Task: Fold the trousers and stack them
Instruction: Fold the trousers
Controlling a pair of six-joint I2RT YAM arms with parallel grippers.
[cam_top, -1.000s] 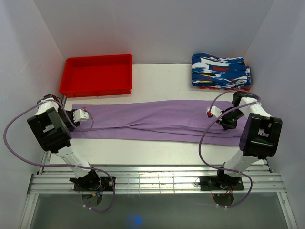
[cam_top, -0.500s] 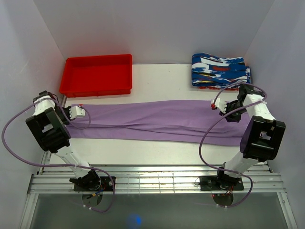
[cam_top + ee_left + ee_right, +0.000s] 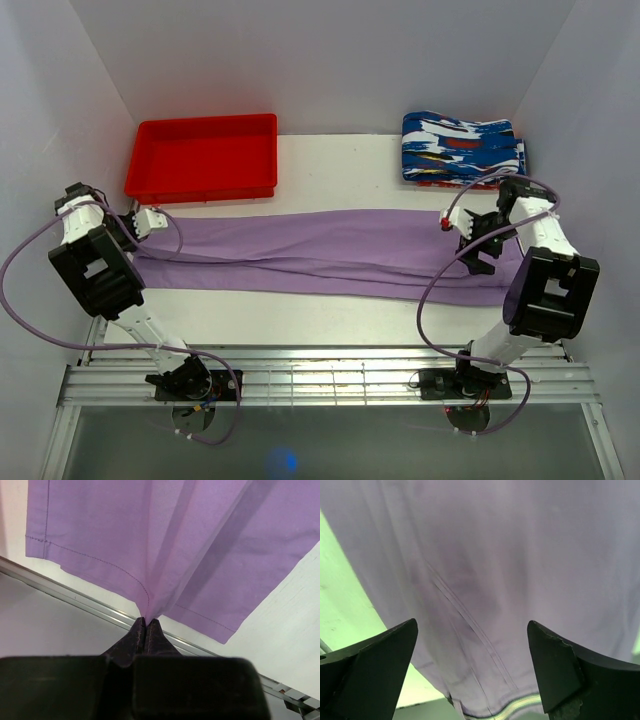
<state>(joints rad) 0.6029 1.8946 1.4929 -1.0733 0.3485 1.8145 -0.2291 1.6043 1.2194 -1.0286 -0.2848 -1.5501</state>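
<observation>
Your left gripper (image 3: 146,626) is pressed together on a hem corner of the trousers (image 3: 330,250), pinching the lilac cloth near the left edge of the table (image 3: 340,165). Your right gripper (image 3: 472,625) stands spread wide over the other end of the trousers, holding nothing. The trousers lie stretched out long across the table, left to right, nearer the arms than the red tray (image 3: 205,155) and the folded patterned garments (image 3: 462,148)
</observation>
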